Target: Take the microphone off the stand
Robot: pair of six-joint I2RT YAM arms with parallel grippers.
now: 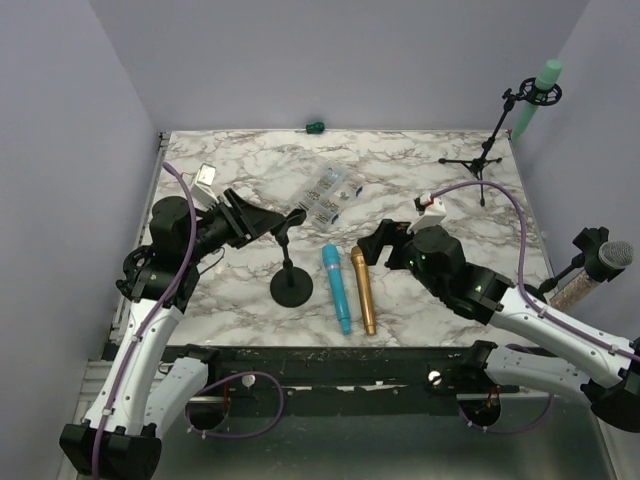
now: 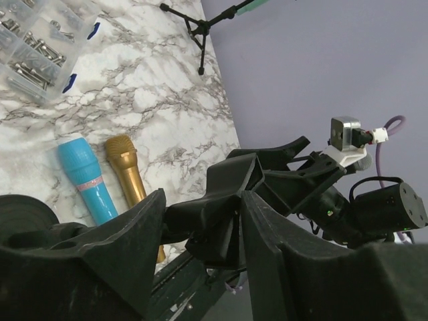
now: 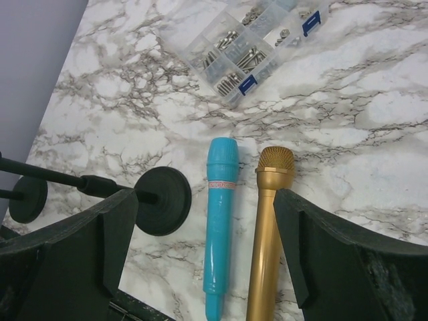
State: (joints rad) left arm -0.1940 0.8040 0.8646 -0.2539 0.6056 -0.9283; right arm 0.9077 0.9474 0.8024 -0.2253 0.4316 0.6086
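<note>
Gold metal microphone (image 1: 362,290) lies flat on the marble bench (image 1: 410,185), just beside the turquoise plastic microphone (image 1: 336,285) and apart from the black round-based stand (image 1: 292,288). Right tool (image 3: 206,200) hangs over both, fingers wide apart. Left tool (image 2: 204,200) brackets the stand's clip; pinching or not, I cannot tell.

**Left fingers about a clip, right fingers spread wide**

The left arm (image 1: 140,340) rises from its base and bends at the elbow, its wrist turned toward the middle. The left gripper (image 1: 283,222) lies nearly level. Its fingers (image 2: 134,234) stand close on either side of the stand clip (image 2: 207,214); whether they press it cannot be told. The right arm (image 1: 540,320) stretches low and leftward. The right gripper (image 1: 368,248) points mostly sideways, jaws spread wide, holding nothing.
</note>
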